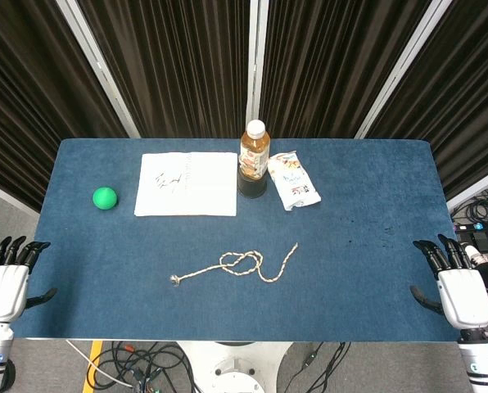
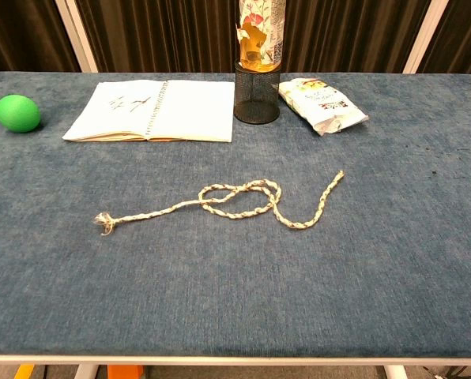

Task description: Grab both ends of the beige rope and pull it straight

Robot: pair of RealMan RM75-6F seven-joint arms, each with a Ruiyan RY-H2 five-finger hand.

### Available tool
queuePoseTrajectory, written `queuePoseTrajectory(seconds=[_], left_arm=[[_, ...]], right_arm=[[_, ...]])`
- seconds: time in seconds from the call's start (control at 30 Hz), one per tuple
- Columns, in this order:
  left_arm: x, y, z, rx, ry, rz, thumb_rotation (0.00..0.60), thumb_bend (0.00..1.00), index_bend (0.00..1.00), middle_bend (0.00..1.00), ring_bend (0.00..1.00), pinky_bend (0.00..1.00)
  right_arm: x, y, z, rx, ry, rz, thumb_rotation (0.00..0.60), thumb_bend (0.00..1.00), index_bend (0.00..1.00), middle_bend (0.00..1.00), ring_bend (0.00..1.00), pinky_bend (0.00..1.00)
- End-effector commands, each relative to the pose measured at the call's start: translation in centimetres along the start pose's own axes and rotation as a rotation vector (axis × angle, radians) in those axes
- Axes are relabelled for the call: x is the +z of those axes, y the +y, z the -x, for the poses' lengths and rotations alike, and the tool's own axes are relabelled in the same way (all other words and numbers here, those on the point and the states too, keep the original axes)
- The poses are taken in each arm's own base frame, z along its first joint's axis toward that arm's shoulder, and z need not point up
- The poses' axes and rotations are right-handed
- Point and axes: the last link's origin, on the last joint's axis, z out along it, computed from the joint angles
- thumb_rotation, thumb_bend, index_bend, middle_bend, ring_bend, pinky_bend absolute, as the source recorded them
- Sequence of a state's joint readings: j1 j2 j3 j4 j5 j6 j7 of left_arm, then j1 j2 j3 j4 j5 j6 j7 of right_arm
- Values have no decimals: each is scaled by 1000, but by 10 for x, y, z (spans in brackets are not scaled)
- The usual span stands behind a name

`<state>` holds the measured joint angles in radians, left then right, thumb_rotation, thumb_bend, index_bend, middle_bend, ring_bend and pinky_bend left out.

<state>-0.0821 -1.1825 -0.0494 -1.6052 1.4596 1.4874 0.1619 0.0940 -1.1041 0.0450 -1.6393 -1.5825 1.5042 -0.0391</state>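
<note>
The beige rope (image 1: 242, 265) lies loosely looped on the blue table, near its front middle. Its knotted left end (image 1: 175, 281) points toward my left side and its right end (image 1: 295, 245) points up to the right. In the chest view the beige rope (image 2: 235, 201) runs from a frayed knot (image 2: 103, 223) to a free tip (image 2: 341, 174). My left hand (image 1: 5, 278) hovers at the table's left front corner, fingers spread, holding nothing. At the right front corner my right hand (image 1: 455, 282) is likewise spread and empty. Both are far from the rope.
A green ball (image 1: 104, 197) sits at the left. An open notebook (image 1: 187, 183) lies behind the rope. A bottle (image 1: 254, 150) stands in a black mesh cup (image 2: 257, 92), with a snack packet (image 1: 293, 179) beside it. Cables lie on the floor below the front edge.
</note>
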Motion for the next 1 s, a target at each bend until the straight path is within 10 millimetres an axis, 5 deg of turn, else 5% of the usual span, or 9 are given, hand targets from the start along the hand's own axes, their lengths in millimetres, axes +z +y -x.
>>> queuePoseTrajectory(seconds=[0.03, 0.47, 1.0], left_arm=[[1, 0, 0, 1, 0, 1, 600, 63, 217, 224, 89, 63], [4, 1, -1, -1, 10, 7, 600, 62, 218, 223, 90, 63], [7, 1, -4, -2, 11, 3, 600, 62, 218, 223, 89, 63]], right_arm=[[-1, 0, 0, 0, 1, 2, 600, 160, 161, 184, 29, 86], [3, -8, 1, 11, -22, -48, 600, 160, 161, 185, 29, 86], [110, -115, 36, -108, -222, -531, 600, 190, 323, 211, 29, 85]])
